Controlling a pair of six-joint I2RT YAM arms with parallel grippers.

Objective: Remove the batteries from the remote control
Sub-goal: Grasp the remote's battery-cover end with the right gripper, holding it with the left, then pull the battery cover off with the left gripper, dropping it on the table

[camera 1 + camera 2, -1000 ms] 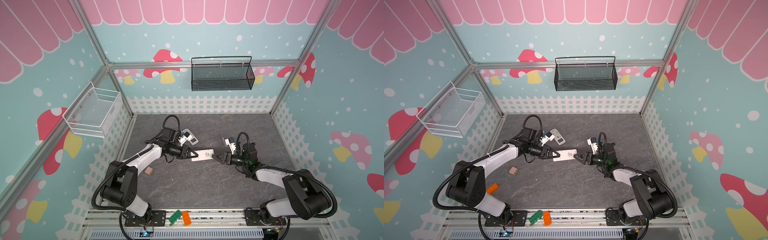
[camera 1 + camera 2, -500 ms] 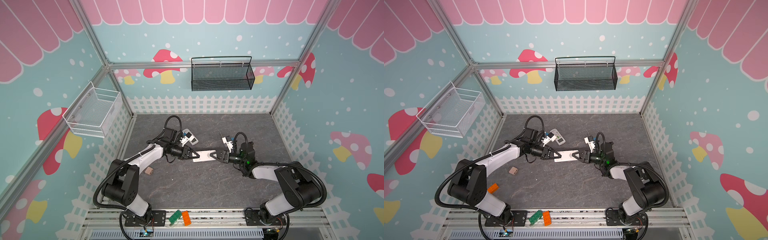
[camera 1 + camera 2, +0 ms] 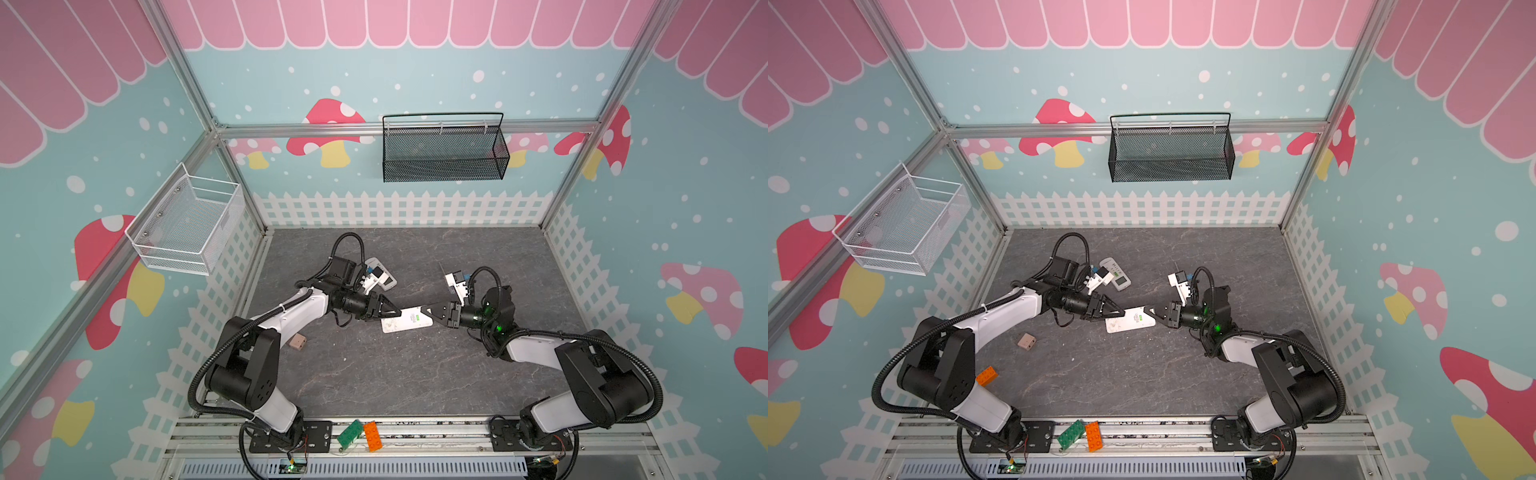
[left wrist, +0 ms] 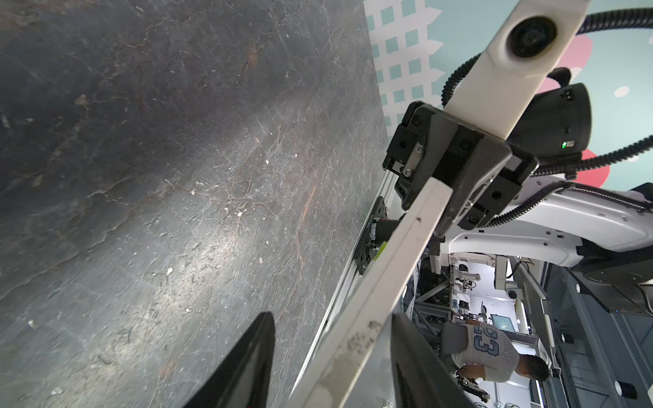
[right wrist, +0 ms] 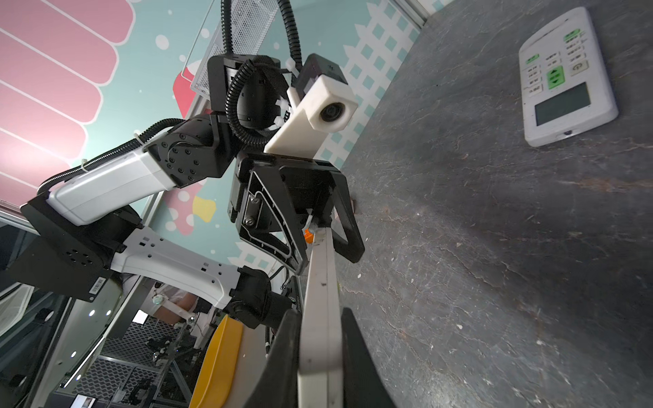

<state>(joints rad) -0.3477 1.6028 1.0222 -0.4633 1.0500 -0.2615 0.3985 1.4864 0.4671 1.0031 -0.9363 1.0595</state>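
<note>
A white remote control (image 3: 405, 320) (image 3: 1130, 320) hangs just above the middle of the grey floor, between my two grippers. My right gripper (image 3: 424, 310) (image 5: 319, 312) is shut on its right end, with both fingers flat against the broad faces. My left gripper (image 3: 395, 312) (image 4: 332, 316) straddles the other end with its jaws apart. In the left wrist view a gap shows between one finger (image 4: 247, 364) and the remote control (image 4: 388, 268). The batteries are hidden. A second white remote (image 3: 382, 277) (image 5: 565, 77) with green buttons lies face up behind my left wrist.
A tan block (image 3: 298, 342) lies on the floor by the left arm. Green (image 3: 351, 432) and orange (image 3: 372, 435) bricks sit on the front rail, and another orange brick (image 3: 986, 375) sits by the left base. A black mesh basket (image 3: 444, 153) and a white wire basket (image 3: 187, 224) hang on the walls.
My right gripper has moved in and shut on the remote control's right end. My left gripper's jaws have parted at the other end. The remote control has barely moved.
</note>
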